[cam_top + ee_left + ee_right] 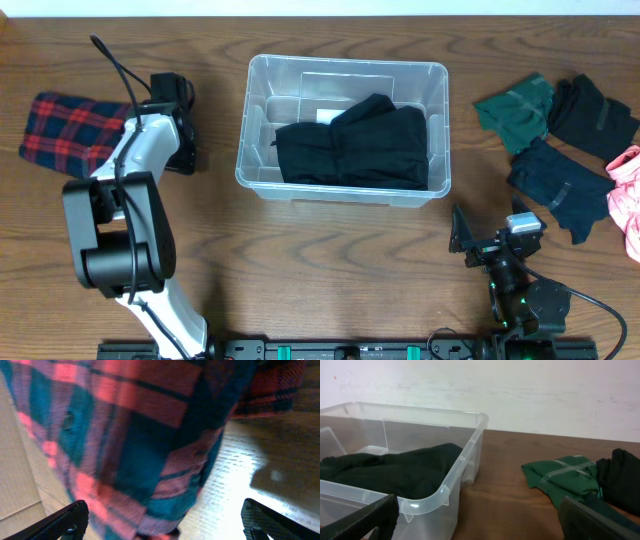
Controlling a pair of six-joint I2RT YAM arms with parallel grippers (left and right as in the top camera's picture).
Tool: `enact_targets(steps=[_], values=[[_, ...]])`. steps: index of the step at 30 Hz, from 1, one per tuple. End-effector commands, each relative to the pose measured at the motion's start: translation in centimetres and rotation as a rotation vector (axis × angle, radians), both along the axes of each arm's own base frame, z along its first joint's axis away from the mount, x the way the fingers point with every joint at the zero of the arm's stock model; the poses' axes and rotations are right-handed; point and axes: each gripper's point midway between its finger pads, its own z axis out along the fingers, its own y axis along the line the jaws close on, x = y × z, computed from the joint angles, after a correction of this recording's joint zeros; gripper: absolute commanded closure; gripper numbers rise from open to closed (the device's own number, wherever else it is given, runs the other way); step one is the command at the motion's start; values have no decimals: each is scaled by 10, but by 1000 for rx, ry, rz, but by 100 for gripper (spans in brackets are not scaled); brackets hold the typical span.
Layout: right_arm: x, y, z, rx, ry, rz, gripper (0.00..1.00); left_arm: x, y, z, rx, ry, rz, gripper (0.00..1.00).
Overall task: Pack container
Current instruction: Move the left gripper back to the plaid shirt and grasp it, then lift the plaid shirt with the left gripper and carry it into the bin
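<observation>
The container (340, 192), a clear plastic tub, is set at the middle of the tabletop (330, 265), within reach of both arms. A folded black garment (355, 145) is already laid inside it. To one side a red-and-navy plaid cloth (65, 130) is spread on the wood. The left gripper (162, 520) is held close over the edge of the cloth nearest the container, its jaws spread wide with nothing between them, and is judged to be lined up for a pick.

On the other side, well apart from the container, a green garment (515, 110), two dark garments (560, 185) and a pink garment (628, 185) are left loose, presumably waiting to be packed. The right gripper (480, 505) is kept raised near the front edge, wide open and empty, and is pointed toward the tub and the green garment.

The tabletop is of dark wood grain. A plain pale wall (520, 390) is seen behind it.
</observation>
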Motion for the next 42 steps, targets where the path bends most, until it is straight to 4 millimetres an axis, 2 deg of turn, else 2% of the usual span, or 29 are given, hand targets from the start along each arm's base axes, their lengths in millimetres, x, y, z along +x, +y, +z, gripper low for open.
enact_targets(steps=[1, 12, 15, 17, 18, 19, 22, 24, 28, 31, 35, 40, 42], values=[[0, 0, 0, 11, -1, -1, 1, 0, 7, -10, 39, 37, 0, 3], [0, 0, 0, 11, -1, -1, 1, 2, 45, -19, 137, 1, 91, 3], [0, 0, 0, 11, -1, -1, 1, 5, 54, -23, 141, -24, 113, 6], [0, 0, 0, 11, -1, -1, 1, 9, 57, -25, 142, -45, 125, 17], [0, 0, 0, 11, -1, -1, 1, 10, 58, -25, 143, -57, 128, 28], [0, 0, 0, 11, -1, -1, 1, 13, 59, -24, 145, -69, 129, 47], [0, 0, 0, 11, -1, -1, 1, 16, 58, -23, 146, -85, 131, 86], [0, 0, 0, 11, -1, -1, 1, 17, 56, -23, 144, -99, 143, 93], [0, 0, 0, 11, -1, -1, 1, 17, 56, -14, 136, -156, 200, 94], [0, 0, 0, 11, -1, -1, 1, 19, 56, 5, 132, -223, 235, 94], [0, 0, 0, 11, -1, -1, 1, 22, 55, 58, 127, -356, 264, 94], [0, 0, 0, 11, -1, -1, 1, 16, 44, 148, 114, -586, 278, 94], [0, 0, 0, 11, -1, -1, 1, 11, 32, 189, 93, -702, 270, 94]])
